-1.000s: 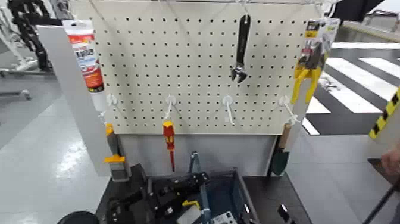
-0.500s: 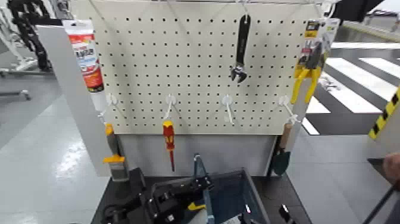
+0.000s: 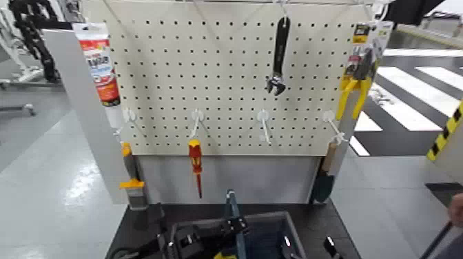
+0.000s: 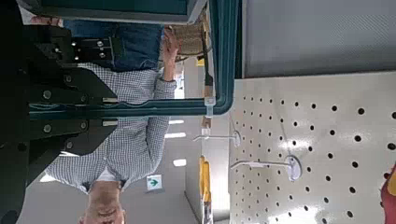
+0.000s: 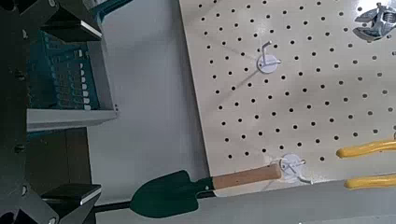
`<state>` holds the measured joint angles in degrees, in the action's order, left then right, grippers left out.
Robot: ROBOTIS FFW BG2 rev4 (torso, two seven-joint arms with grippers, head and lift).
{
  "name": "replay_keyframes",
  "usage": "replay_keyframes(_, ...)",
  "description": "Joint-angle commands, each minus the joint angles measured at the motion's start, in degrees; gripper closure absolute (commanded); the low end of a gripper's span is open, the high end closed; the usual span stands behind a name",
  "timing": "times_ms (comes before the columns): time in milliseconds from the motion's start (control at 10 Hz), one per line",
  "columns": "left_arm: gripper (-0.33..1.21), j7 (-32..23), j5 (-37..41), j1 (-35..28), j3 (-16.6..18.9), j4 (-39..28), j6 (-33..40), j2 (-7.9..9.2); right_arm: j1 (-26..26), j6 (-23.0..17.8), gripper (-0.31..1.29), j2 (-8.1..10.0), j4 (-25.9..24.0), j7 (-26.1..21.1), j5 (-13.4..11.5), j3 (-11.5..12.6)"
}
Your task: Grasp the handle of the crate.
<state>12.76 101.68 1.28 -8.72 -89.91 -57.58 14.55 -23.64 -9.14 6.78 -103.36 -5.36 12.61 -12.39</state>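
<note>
The dark blue-grey slatted crate (image 3: 272, 234) sits on the black table at the bottom of the head view. Its thin handle (image 3: 232, 210) stands upright across the middle. My left gripper (image 3: 207, 237) is at the handle's left side. In the left wrist view the handle strap (image 4: 131, 107) runs between the two black fingers (image 4: 56, 65), which press on it. My right gripper (image 5: 70, 107) is open, its fingers wide apart, with the crate's wall (image 5: 65, 84) beyond it. In the head view only a black tip of it (image 3: 331, 246) shows to the right of the crate.
A pegboard (image 3: 227, 76) stands behind the crate with a red-yellow screwdriver (image 3: 196, 162), a black wrench (image 3: 279, 55), yellow-handled cutters (image 3: 358, 83), a sealant tube (image 3: 98, 65) and a trowel (image 5: 187, 191). A person's hand (image 3: 455, 206) is at the right edge. A person in a checked shirt (image 4: 131, 140) stands opposite.
The crate, its handle and my left gripper have slid lower in the head view, toward me. The pegboard has not moved. The person's hand has drawn back to the right.
</note>
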Motion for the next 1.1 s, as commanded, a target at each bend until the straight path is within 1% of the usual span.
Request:
replay_keyframes(100,1.18,-1.25,3.00,-0.93,-0.69,-2.29,-1.84,0.48,-0.09,-0.17,0.15,-0.01,0.00,-0.09,-0.04,0.00)
replay_keyframes(300,1.18,-2.04,4.93,-1.54,-1.48,-3.87,-1.84,1.36,-0.09,-0.26,0.15,-0.10,0.09,-0.09,-0.13,0.08)
replay_keyframes(500,1.18,-1.95,5.11,-2.07,-1.39,-4.93,-1.14,1.27,-0.09,-0.44,0.15,-0.19,0.09,-0.09,-0.40,0.00)
replay_keyframes(700,1.18,-1.25,5.29,-2.60,-1.48,-4.66,-0.70,0.83,-0.09,-0.70,0.15,-0.28,0.00,-0.09,-0.75,0.00)
replay_keyframes(1100,1.18,-0.89,5.37,-2.51,-1.48,-4.31,-0.70,0.74,0.00,0.00,0.15,-0.19,-0.18,-0.26,-1.10,0.00)
